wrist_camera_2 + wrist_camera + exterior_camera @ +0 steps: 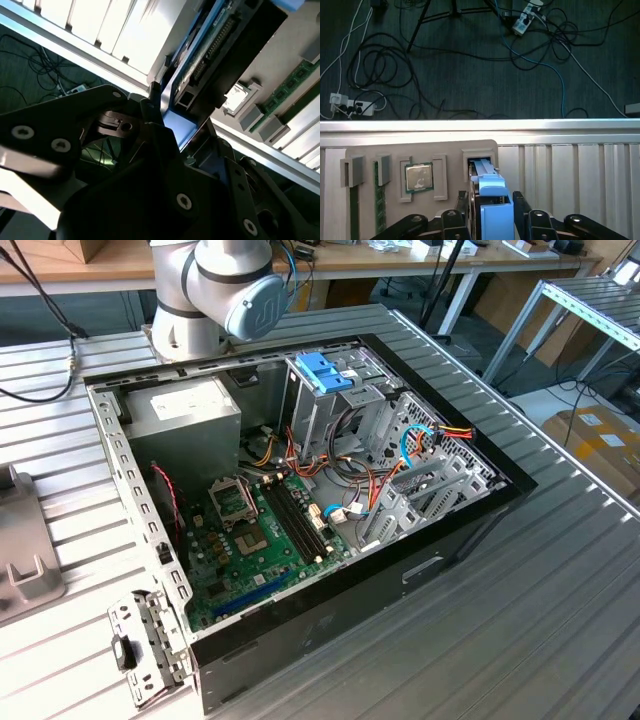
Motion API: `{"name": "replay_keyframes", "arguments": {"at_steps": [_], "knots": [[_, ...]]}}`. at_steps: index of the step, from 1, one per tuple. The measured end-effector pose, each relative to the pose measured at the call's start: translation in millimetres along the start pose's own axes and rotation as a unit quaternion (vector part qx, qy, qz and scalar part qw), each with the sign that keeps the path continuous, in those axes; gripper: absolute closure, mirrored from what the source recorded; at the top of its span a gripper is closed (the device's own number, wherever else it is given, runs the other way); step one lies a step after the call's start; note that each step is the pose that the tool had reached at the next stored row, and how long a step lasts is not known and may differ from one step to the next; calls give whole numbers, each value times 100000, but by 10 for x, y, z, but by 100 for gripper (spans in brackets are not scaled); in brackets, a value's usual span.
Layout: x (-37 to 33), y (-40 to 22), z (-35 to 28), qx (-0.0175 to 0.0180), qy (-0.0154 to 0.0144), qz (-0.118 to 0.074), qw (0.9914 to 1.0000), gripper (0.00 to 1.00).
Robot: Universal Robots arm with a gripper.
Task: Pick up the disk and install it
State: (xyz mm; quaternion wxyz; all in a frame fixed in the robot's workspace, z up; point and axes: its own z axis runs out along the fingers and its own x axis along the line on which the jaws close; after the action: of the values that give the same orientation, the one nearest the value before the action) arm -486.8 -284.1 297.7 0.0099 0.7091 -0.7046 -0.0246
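In the first wrist view the disk (487, 175) stands on edge in a slot of a grey holder plate (452, 150), its light blue carrier rail facing the camera. My gripper (491, 202) has a black finger close against each flat side of it. The second wrist view shows the disk (200, 60) from the side, with its connector edge and blue rail, and my gripper (177, 125) partly open around its near end. In the exterior view the open computer case (470, 530) lies on the ribbed table, and the arm (215, 290) rises behind it.
A processor chip (418, 177) and memory sticks (379, 210) sit in other recesses of the holder plate. Cables and power strips lie on the dark floor (470, 60) beyond the table edge. Inside the case are a drive cage with a blue bracket (325, 370), a power supply (190, 410) and loose wires.
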Motion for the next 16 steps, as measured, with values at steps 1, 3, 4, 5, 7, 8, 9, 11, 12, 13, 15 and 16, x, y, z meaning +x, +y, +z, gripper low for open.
{"name": "replay_keyframes", "arguments": {"at_steps": [1,3,4,5,7,8,9,11,12,13,15,16], "knots": [[0,0,8,-7,25,-633,99998,52],[0,0,24,-13,31,-640,99998,52],[0,0,30,-9,31,-640,99998,52],[0,1,33,-18,33,-642,99998,52],[0,1,34,-28,36,-638,99998,52],[0,0,36,-19,34,-639,99998,52],[0,0,36,-17,33,-639,99998,52],[0,0,36,-14,33,-639,99998,52],[0,0,37,-17,32,-641,99998,52],[0,0,37,-14,32,-639,99998,52],[0,1,37,-20,41,-640,99998,53],[0,0,37,-21,36,-640,99998,60]]}}
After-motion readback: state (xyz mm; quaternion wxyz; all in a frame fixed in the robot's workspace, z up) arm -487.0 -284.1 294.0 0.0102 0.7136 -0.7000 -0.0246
